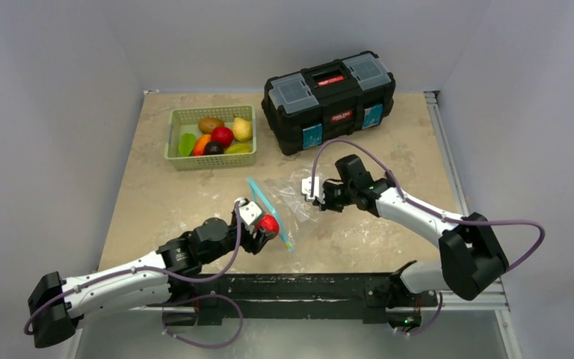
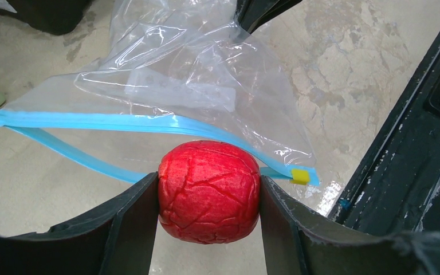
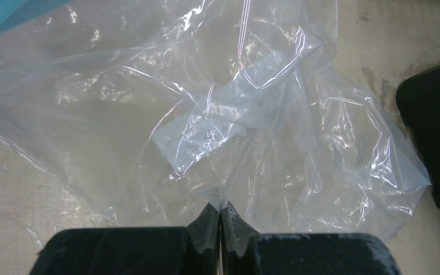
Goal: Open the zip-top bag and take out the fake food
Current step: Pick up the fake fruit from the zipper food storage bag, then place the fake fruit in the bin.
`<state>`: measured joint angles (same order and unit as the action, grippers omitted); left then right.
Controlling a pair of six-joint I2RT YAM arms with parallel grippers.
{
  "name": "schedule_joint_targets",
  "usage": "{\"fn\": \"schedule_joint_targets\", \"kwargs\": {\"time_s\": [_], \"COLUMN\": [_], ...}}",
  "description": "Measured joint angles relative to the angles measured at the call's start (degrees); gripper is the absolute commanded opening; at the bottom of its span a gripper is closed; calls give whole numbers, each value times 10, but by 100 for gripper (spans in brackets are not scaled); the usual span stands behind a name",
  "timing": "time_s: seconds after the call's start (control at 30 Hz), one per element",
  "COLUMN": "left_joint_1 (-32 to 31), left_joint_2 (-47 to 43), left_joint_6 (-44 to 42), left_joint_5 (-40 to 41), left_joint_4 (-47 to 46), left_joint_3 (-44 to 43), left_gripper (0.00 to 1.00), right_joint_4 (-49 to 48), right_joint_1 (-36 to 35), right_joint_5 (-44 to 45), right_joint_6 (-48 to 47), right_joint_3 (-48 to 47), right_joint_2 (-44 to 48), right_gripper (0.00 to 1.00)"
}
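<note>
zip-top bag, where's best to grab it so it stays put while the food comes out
Pinch the bunched clear film at the closed end of the zip-top bag, coming from the right, opposite the blue zip strip. The thin plastic gathers into a fold that is easy to pinch, leaving the mouth free. The right end effector is shut there now.

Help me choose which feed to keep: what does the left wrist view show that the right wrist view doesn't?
Left wrist only: the left tool gripping the red fruit, and the yellow tab. Both: the tips of the right tool, shut on a pinch of the bag, the bag's clear film, some blue zip, the table.
</note>
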<state>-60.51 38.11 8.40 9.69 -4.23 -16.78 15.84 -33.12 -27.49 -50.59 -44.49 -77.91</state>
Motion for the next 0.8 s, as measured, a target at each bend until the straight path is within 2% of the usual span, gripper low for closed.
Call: {"fn": "schedule_joint_targets", "kwargs": {"time_s": [0.5, 0.8], "left_joint_1": [8, 47], "left_joint_2": [-44, -60], "left_joint_6": [10, 32], "left_joint_5": [60, 81], "left_joint_4": [137, 189], "left_joint_3": [-54, -77], "left_gripper": [0, 0], "right_joint_4": [-1, -4], "right_joint_1": [17, 20], "right_joint_5": [11, 12], "right_joint_6": [0, 0], "right_joint_3": [6, 8], "right_joint_2": [1, 4], "right_gripper": [0, 2]}}
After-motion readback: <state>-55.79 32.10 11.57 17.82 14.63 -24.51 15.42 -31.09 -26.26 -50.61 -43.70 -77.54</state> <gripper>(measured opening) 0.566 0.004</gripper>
